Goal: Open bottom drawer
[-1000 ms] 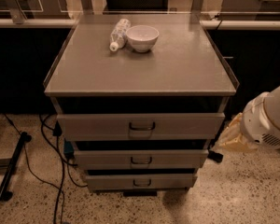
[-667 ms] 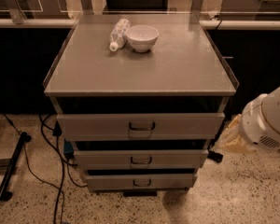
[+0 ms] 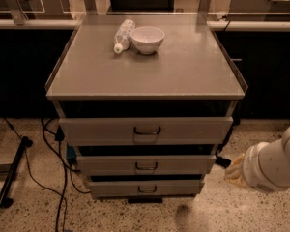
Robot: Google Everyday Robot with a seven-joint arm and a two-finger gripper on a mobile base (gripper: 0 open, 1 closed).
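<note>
The bottom drawer (image 3: 146, 187) is the lowest of three grey metal fronts in the cabinet, just above the speckled floor (image 3: 222, 211). It looks the narrowest and shallowest of the three. A small dark loop handle (image 3: 147, 189) sits at its centre. Its long axis runs left to right, and its flat front faces the near side. A dark gap separates it from the middle drawer (image 3: 146, 165), and above that is the widest top drawer (image 3: 146, 130).

The gripper (image 3: 224, 163) hangs to the right of the cabinet, at about the height of the middle drawer, its pale tip pointing left towards the cabinet's right edge. It is apart from the bottom drawer's handle. Whether it is released or clenched cannot be told.

On the worktop (image 3: 183, 71), towards the far side, a white bowl (image 3: 147, 39) stands with a clear bottle (image 3: 123, 35) lying just to its left.
</note>
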